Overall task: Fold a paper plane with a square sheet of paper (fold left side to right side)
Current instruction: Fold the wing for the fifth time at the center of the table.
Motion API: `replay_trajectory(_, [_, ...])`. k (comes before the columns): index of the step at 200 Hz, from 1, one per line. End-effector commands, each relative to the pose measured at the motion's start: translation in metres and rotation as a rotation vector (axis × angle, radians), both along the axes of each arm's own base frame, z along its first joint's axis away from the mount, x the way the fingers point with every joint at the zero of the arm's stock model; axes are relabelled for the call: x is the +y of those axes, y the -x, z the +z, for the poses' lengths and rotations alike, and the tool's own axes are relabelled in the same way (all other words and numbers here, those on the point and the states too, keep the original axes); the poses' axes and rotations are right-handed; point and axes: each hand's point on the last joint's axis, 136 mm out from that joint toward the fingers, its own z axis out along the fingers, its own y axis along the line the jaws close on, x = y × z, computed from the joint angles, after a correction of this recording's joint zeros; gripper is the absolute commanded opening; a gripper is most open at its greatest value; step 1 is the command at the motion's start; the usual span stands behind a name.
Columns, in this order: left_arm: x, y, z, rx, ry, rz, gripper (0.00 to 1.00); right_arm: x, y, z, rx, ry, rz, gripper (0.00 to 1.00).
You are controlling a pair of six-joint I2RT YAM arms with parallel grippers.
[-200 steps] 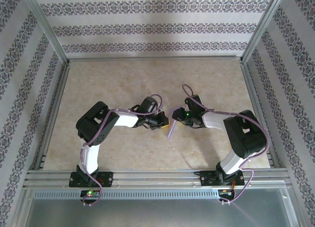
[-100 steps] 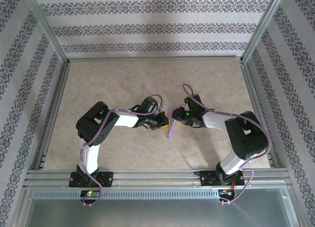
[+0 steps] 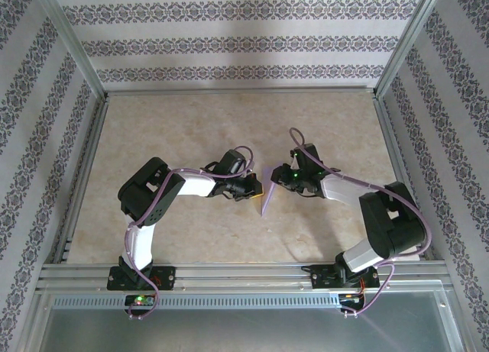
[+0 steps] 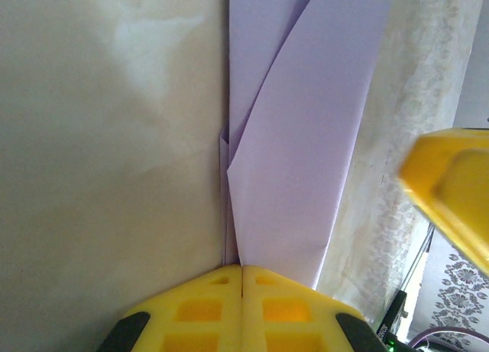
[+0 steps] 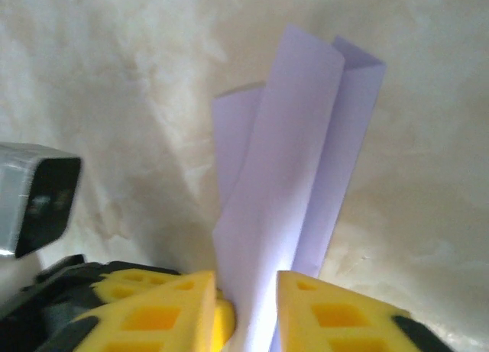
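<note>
The two arms meet over the middle of the table [image 3: 191, 130], with the paper [image 3: 267, 198] between their tips, a narrow purple strip pointing down toward the near edge. The left gripper [image 3: 257, 192] comes at it from the left. Seen from its wrist, its yellow fingers [image 4: 199, 306] are pressed tight together with the folded layers caught in the seam between them, and the paper runs away from them in long creased flaps. The right gripper [image 3: 280, 178] reaches in from the other side. From its wrist, its fingers [image 5: 328, 314] stand a little apart with the paper rising through the gap. I cannot tell whether they pinch it or only flank it.
</note>
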Motion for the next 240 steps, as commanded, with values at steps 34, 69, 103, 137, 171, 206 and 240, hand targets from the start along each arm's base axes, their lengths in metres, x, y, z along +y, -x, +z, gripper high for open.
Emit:
replay_trajectory(34, [0.010, 0.009, -0.022, 0.026, -0.109, -0.004, 0.00, 0.019, -0.001, 0.003, 0.001, -0.081, 0.106, 0.05])
replay_trajectory(69, [0.012, 0.009, -0.023, 0.027, -0.124, -0.003, 0.00, 0.027, -0.006, -0.005, 0.014, -0.065, 0.120, 0.04])
replay_trajectory(103, [0.014, 0.010, -0.025, 0.032, -0.142, -0.002, 0.00, 0.023, -0.006, -0.016, 0.038, -0.030, 0.113, 0.04])
replay_trajectory(137, [0.015, 0.010, -0.026, 0.039, -0.150, -0.002, 0.00, 0.020, -0.004, -0.023, 0.050, -0.014, 0.107, 0.04])
replay_trajectory(171, [0.017, 0.011, -0.030, 0.051, -0.162, 0.004, 0.00, 0.019, -0.003, -0.030, 0.062, -0.004, 0.110, 0.04])
replay_trajectory(206, [0.018, 0.012, -0.033, 0.063, -0.171, 0.007, 0.00, 0.017, -0.001, -0.036, 0.075, 0.007, 0.110, 0.04])
replay_trajectory(240, [0.018, 0.012, -0.036, 0.072, -0.177, 0.005, 0.00, 0.015, 0.002, -0.043, 0.096, 0.018, 0.107, 0.03])
